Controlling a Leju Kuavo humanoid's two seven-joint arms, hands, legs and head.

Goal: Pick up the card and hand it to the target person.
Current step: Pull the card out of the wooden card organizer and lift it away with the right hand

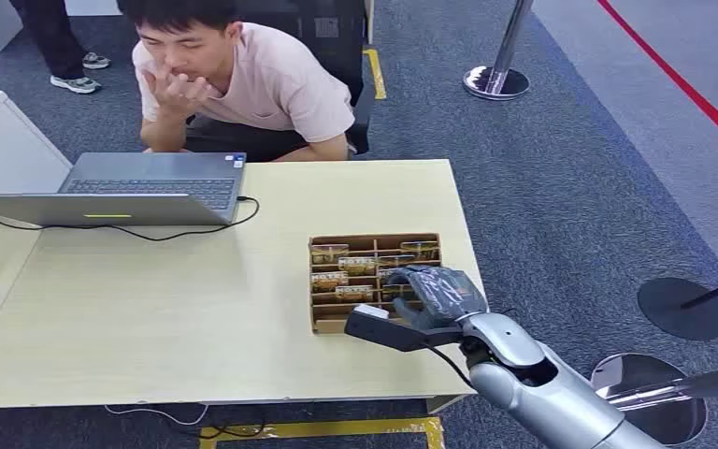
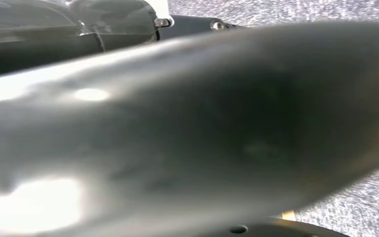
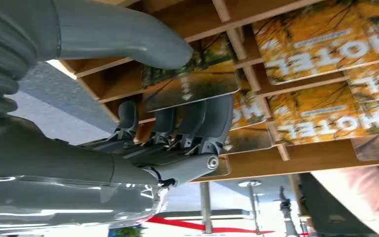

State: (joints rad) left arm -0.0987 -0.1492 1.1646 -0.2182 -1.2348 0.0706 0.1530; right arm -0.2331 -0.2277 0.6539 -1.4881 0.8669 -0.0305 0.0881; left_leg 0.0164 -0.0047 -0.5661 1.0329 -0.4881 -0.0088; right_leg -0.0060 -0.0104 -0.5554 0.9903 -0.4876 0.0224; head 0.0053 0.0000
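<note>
Fingers (image 3: 197, 123) and thumb of the right hand (image 1: 430, 297) open around a hotel card (image 3: 190, 84)

Card's not lifted yet, sitting in the slotted cardboard tray (image 1: 323, 323) on the table (image 1: 150, 309), more cards racked beside it. Person (image 1: 243, 79) sits across by the laptop (image 1: 145, 187). Can't tell about the left hand.

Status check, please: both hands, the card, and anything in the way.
Right hand open around orange hotel card, still in brown slotted cardboard tray. Left hand unseen. Person in pink shirt waits behind table; path open.
</note>
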